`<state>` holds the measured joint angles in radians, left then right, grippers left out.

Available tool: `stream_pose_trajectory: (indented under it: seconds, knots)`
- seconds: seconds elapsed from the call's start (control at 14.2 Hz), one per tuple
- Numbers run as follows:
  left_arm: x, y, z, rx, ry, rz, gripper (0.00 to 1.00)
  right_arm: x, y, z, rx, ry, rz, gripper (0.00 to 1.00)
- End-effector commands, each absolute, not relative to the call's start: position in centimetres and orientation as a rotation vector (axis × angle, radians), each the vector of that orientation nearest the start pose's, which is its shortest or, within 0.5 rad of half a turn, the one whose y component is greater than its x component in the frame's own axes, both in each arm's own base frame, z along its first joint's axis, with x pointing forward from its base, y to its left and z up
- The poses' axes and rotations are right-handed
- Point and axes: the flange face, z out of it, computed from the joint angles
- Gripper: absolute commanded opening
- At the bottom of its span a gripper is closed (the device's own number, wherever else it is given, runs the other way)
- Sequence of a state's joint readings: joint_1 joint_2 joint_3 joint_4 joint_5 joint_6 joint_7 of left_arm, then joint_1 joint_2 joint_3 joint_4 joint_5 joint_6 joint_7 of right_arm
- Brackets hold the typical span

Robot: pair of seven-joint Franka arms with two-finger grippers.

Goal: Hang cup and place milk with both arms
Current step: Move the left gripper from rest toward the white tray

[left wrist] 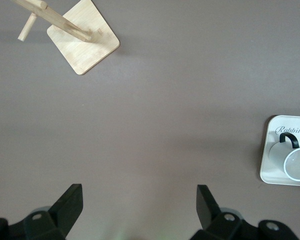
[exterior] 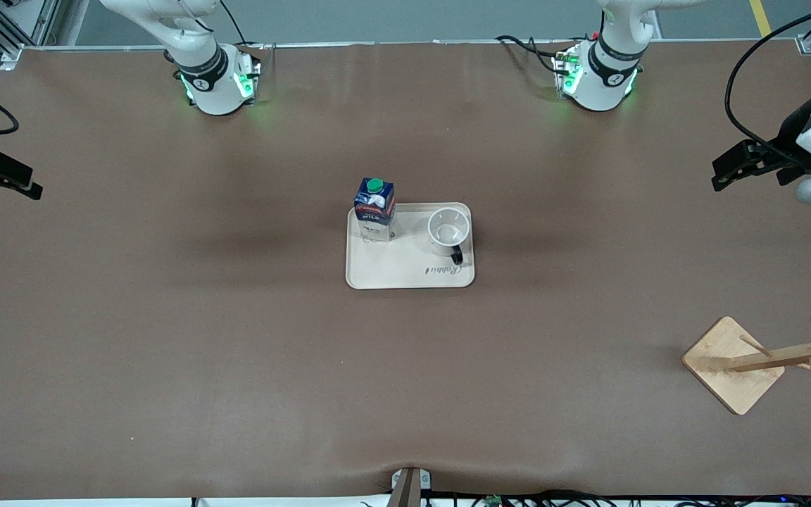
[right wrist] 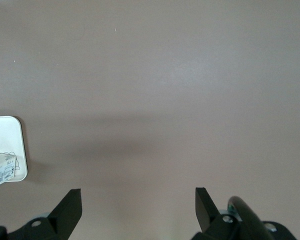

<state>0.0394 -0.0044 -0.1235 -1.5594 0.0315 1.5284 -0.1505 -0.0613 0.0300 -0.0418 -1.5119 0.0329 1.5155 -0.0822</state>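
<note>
The dark blue milk (exterior: pixel 374 210) with a green cap stands upright on a cream tray (exterior: pixel 405 271) at the table's middle. The white cup (exterior: pixel 448 230) stands beside it on the tray, toward the left arm's end, mouth up, its black handle turned toward the front camera. My left gripper (exterior: pixel 721 174) hangs open and empty over the left arm's end of the table. My right gripper (exterior: pixel 31 186) hangs open and empty over the right arm's end. The left wrist view shows the open left gripper (left wrist: pixel 139 200), the cup (left wrist: pixel 295 160) and the tray (left wrist: pixel 269 172). The right wrist view shows the open right gripper (right wrist: pixel 138 200) and the tray's corner (right wrist: pixel 10 135).
A wooden rack (exterior: pixel 764 359) with pegs stands on a square base at the left arm's end, nearer to the front camera than the tray; the rack (left wrist: pixel 82 42) also shows in the left wrist view. Brown tabletop lies all round the tray.
</note>
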Motion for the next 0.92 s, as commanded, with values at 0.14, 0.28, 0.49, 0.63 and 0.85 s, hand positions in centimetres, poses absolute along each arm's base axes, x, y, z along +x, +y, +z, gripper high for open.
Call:
stream_pose_trajectory:
  seconds: [0.14,0.28,0.49,0.63,0.85]
  knots:
    - [54.7,-4.5,63.1,-3.106,-0.100,0.042,1.00,55.2,-5.8,63.7,-3.095,0.029,0.038,1.00]
    - [54.7,-4.8,63.1,-3.107,-0.090,0.042,1.00,55.3,-5.8,63.7,-3.095,0.029,0.033,1.00]
    - [54.7,-5.1,63.1,-3.108,-0.078,0.039,1.00,55.2,-5.9,63.7,-3.095,0.032,0.035,1.00]
    - [54.7,-5.3,63.1,-3.108,-0.064,0.042,1.00,55.2,-5.8,63.7,-3.095,0.029,0.036,1.00]
    - [54.9,-7.2,62.2,-3.105,0.003,0.064,1.00,55.2,-5.8,63.7,-3.095,0.029,0.036,1.00]
